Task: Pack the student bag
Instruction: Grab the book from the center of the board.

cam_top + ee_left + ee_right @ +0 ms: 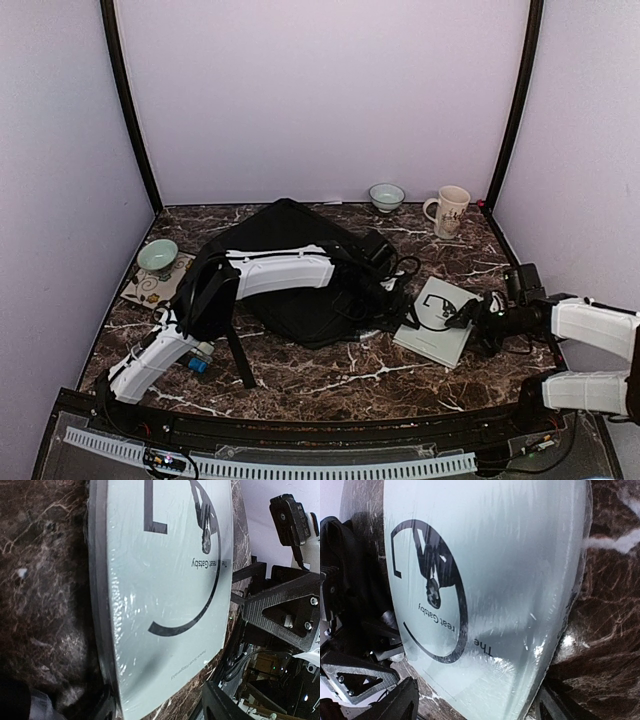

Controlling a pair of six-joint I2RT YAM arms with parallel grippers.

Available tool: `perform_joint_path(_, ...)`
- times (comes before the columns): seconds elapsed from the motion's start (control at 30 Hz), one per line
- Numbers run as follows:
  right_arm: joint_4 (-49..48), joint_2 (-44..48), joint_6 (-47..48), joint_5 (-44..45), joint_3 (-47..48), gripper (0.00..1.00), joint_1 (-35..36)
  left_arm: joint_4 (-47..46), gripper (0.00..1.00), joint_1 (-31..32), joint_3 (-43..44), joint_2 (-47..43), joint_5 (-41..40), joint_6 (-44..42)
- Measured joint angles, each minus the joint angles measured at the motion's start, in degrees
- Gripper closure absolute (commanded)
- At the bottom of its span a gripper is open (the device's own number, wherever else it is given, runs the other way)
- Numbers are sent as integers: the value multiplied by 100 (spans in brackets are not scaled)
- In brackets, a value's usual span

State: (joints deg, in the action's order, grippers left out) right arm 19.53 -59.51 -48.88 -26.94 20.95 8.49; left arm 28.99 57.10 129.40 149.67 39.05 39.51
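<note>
Two grippers flank one book (437, 322).

Top view: student bag (290, 228) lies flat mid-table (330, 380), with the left arm stretched across it. The book lies flat just right of the bag. Left gripper (403, 312) is at its left edge, right gripper (470, 315) at its right edge. Mug (448, 211) and bowl (386, 196) sit by the back wall. Second bowl (157, 255) is far left on a patterned mat (140, 290).

Left wrist: jaws apart, fingers (106, 709) on either side of the book's near end. Cover reads "The Great Gatsby". Can't tell if the pads touch it. Right gripper is visible past the far edge.

Right wrist: jaws spread wide, fingers (400, 702) straddling the plastic-wrapped book. Can't tell contact here either.
</note>
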Motion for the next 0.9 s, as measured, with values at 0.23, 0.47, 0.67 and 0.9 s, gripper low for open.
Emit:
perform_joint_path(0.23,-245,518,-402,-389,-149,24,-11,98,42,-61,0,0,59,44)
perform_joint_path(0.47,-1012,756,-595,-1185,-120,36,22,50,43,-44,0,24,116,85)
perform_joint_path(0.67,-918,610,-546,-1078,-114,56,13,52,45,-44,-2,26,160,142)
perform_joint_path(0.9,-352,437,-216,-855,155,81,13,26,46,-42,-11,28,199,168)
